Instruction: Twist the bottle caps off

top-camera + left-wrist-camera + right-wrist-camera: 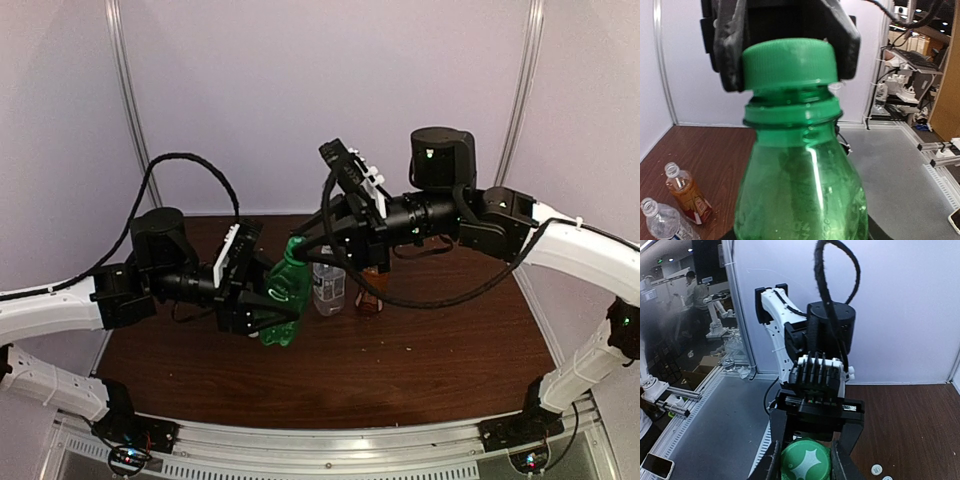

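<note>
Inspected: green bottle, translucent, its ribbed green cap on the neck. The right gripper pinches the cap. The left gripper clamps the body below it.

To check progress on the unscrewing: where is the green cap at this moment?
In the left wrist view the green cap sits top centre on the neck of the green bottle, clamped by the right gripper.

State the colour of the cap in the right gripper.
Green cap; the left wrist view shows it best.

Green bottle, green cap (star-marked).
</note>
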